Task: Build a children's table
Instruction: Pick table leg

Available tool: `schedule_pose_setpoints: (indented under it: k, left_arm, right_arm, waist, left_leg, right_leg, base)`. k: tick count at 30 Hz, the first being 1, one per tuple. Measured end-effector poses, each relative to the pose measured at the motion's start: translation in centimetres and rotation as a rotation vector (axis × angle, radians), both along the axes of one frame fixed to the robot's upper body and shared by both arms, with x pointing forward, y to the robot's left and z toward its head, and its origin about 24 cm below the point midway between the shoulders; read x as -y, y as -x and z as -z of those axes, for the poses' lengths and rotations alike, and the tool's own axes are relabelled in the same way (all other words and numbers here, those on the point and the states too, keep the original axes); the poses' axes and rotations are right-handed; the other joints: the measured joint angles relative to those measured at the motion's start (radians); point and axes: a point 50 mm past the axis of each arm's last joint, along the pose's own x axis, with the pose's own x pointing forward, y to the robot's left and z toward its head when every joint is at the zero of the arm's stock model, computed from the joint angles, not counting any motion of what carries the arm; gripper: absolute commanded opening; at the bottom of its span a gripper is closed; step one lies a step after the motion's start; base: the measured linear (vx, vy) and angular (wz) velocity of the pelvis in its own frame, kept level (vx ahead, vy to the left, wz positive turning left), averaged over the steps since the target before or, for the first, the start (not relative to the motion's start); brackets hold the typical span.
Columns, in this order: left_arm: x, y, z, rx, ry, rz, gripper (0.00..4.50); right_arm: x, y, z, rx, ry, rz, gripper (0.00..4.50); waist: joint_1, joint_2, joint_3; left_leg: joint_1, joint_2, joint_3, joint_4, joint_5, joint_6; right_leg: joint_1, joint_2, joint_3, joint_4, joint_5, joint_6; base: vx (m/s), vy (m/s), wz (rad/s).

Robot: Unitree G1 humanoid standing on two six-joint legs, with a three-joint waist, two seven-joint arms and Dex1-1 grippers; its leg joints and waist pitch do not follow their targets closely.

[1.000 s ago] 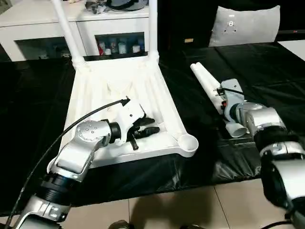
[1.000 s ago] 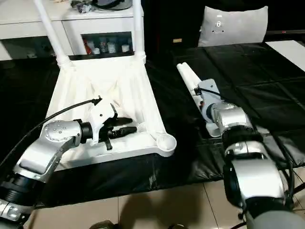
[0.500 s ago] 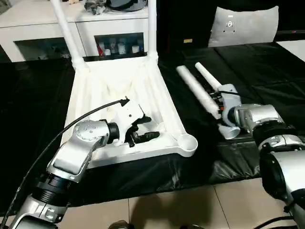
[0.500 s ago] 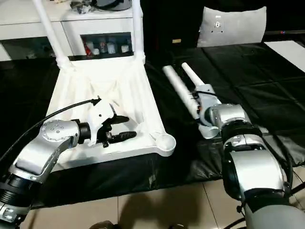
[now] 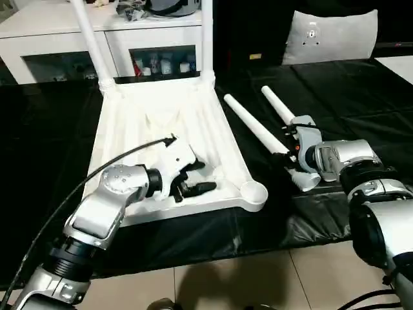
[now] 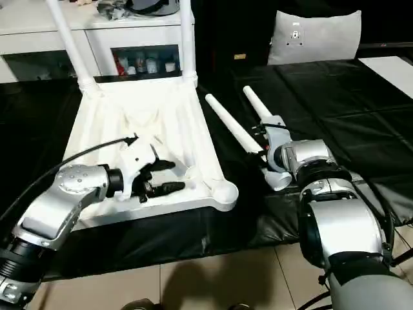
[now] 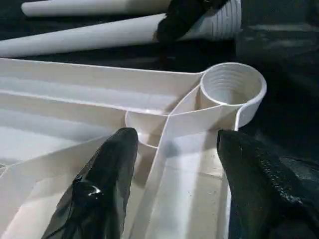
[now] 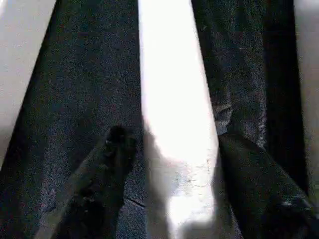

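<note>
Legs (image 5: 258, 129) beside tabletop edge (image 5: 235, 161) (near)

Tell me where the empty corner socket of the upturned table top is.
In the left eye view, the empty socket sits at the table top's near right corner, just left of the two loose legs.

**White parts on black cloth**

The upturned table top (image 5: 164, 123) is plain white with ribbed underside; the loose legs (image 5: 253, 126) are white too. The work table cover (image 5: 348, 97) is black. Silver forearms (image 5: 103, 210) end in black fingers (image 7: 102, 189). The cabinet (image 5: 58, 32) behind looks white, perhaps cream.
</note>
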Motion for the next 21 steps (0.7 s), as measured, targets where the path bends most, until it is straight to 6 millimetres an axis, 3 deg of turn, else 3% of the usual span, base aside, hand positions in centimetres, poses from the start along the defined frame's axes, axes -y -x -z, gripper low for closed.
schedule_pose_setpoints:
  k: [9, 14, 16, 17, 21]
  left_arm:
    - [-0.1, -0.1, 0.0, 0.011, -0.008, -0.021, 2.92]
    - [0.5, -0.3, -0.2, 0.023, 0.022, -0.043, 2.92]
    - [0.9, -1.2, -0.9, 0.038, 0.090, -0.109, 2.92]
    - [1.0, -1.7, -1.5, 0.049, 0.114, -0.136, 3.18]
    - [1.2, -4.0, -4.3, 0.059, 0.310, -0.313, 3.30]
  right_arm:
    - [-0.5, -0.1, 0.0, 0.021, -0.100, 0.059, 1.88]
    - [-1.3, -0.5, -0.5, 0.107, -0.247, 0.075, 1.81]
    - [-1.8, -0.9, -1.5, 0.250, -0.375, 0.069, 1.80]
    - [-2.1, -1.1, -2.1, 0.285, -0.417, 0.061, 1.80]
    - [-1.8, -1.1, -4.7, 0.414, -0.628, 0.027, 1.79]
  waist:
    - [0.000, 0.000, 0.000]
    - [0.000, 0.000, 0.000]
    - [0.003, 0.001, 0.001]
    - [0.003, 0.001, 0.001]
    - [0.007, 0.001, 0.001]
  left_leg:
    - [-0.001, 0.000, 0.000, 0.000, 0.000, 0.000]
    - [-0.003, 0.000, 0.000, 0.000, 0.000, 0.000]
    - [-0.004, 0.000, 0.000, 0.001, 0.000, 0.000]
    - [-0.005, 0.000, 0.000, 0.001, 0.000, 0.000]
    - [-0.005, 0.000, 0.000, 0.002, 0.000, 0.000]
  right_leg:
    - [-0.002, 0.000, 0.000, 0.001, 0.000, 0.000]
    - [-0.003, 0.000, 0.000, 0.001, 0.000, -0.001]
    - [-0.004, 0.000, 0.001, 0.001, 0.001, -0.002]
    - [-0.005, 0.000, 0.001, 0.001, 0.002, -0.003]
    - [-0.003, 0.000, 0.000, 0.001, 0.002, -0.004]
  base:
    - [0.000, 0.000, 0.00]
    - [0.000, 0.000, 0.00]
    - [0.000, 0.000, 0.00]
    - [0.000, 0.000, 0.00]
    - [0.000, 0.000, 0.00]
